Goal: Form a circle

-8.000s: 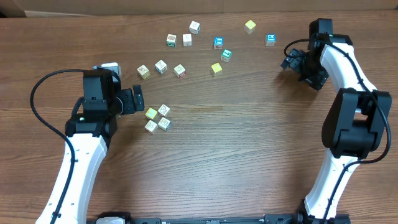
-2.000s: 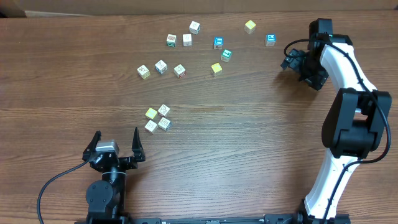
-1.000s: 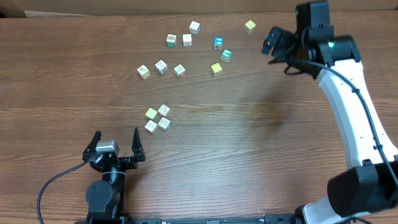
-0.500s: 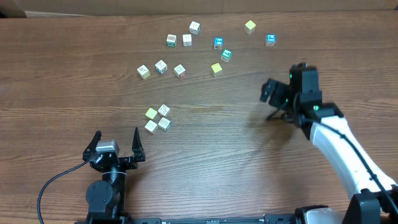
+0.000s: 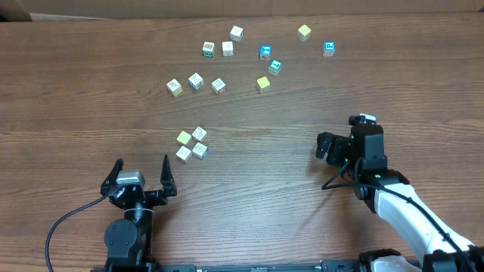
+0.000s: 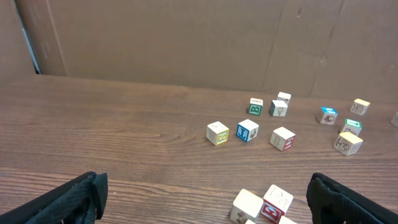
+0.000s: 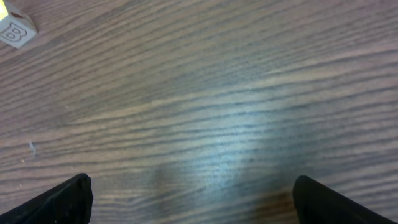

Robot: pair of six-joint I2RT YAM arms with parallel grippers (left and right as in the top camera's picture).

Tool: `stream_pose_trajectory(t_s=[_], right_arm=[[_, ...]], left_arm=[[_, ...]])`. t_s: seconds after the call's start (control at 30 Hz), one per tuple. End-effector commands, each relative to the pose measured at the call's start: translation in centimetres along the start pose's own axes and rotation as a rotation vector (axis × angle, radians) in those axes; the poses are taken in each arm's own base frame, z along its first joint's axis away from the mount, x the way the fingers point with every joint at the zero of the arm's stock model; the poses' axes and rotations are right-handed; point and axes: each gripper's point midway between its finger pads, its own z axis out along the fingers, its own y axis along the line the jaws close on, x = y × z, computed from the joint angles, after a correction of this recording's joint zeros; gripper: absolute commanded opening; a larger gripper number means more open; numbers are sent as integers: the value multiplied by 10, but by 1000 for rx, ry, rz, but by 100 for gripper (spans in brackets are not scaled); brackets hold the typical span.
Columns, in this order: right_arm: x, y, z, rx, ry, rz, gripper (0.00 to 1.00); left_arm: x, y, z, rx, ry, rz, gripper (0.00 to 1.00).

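Observation:
The circle [image 5: 191, 143] is a tight little ring of cubes left of the table's centre: one plain yellow cube [image 5: 184, 138] and three pale printed ones. Its far part shows at the bottom of the left wrist view, circle [image 6: 264, 202]. My left gripper [image 5: 141, 170] stands open just in front of it, apart from the cubes, nothing between its fingers [image 6: 68, 202]. My right gripper [image 5: 325, 146] is open over bare wood at the right, far from the ring. Only its two dark fingertips [image 7: 62, 202], one cube and blurred tabletop show in the right wrist view.
Several loose cubes [image 5: 218, 85] lie scattered across the back, from a pale one [image 5: 175, 87] on the left to a blue one [image 5: 329, 48] on the right. One cube [image 7: 12, 31] shows at the right wrist view's top left. A brown cardboard wall [image 6: 186, 43] backs the table.
The right arm has swung from the back right, near the blue cube, down toward the front right, its gripper still open. The left arm has moved toward the front left, and all cubes have stayed put.

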Motion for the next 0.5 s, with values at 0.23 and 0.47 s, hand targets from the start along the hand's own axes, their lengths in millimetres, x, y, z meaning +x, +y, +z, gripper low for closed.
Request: stream_pose_trajectory(t_s=[0.23,0.47], right_arm=[[11,-8,-8,12,-16,-8,100],[12,-2,-10,-43,-57,-7,100]], left_arm=[[-1,-2,0,12,-8,29,100],[-1,-2,0,12,-8,29,100]])
